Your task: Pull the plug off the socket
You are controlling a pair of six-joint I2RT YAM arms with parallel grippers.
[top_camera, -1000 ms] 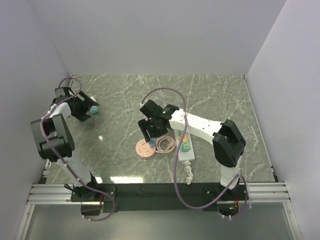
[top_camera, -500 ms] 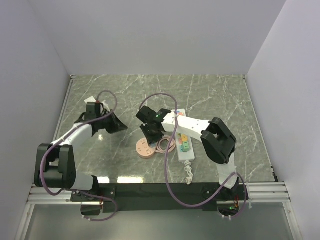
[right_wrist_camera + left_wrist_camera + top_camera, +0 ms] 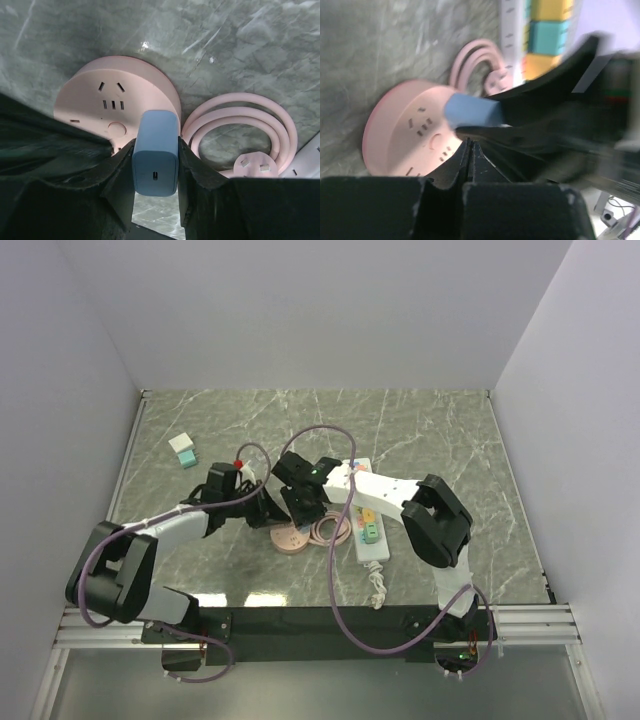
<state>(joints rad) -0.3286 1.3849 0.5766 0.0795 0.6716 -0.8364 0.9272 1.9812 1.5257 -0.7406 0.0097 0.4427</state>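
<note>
Right claw (image 3: 303,506): closed on the blue plug (image 3: 155,162), one black finger pressed against each of its long sides.
Blue plug: seated upright in the pink round socket (image 3: 95,97), at the edge of the disc nearest the coil.
Left claw (image 3: 470,147): shut, its tips meeting with nothing between them, right at the rim of the pink disc. Whether it touches the disc cannot be told.
Overhead view only: both arms reach in to the middle of the marble surface (image 3: 440,440) and crowd together over the pink socket. The plug itself is hidden under them.
Right wrist view: the empty outlet slots on the pink disc, a small port on the end of the plug, and the pink cord's own plug (image 3: 255,165) lying loose with its prongs up.
Left wrist view only: blurred, showing the right claw's dark fingers from the side with the plug's blue corner poking out.
Pink cord (image 3: 328,530): coiled flat between the disc and the white power strip (image 3: 368,525).
Open room: bare marble behind and to the left. A small teal and white block (image 3: 183,450) sits well apart at the rear left. The walls are far from the socket.
</note>
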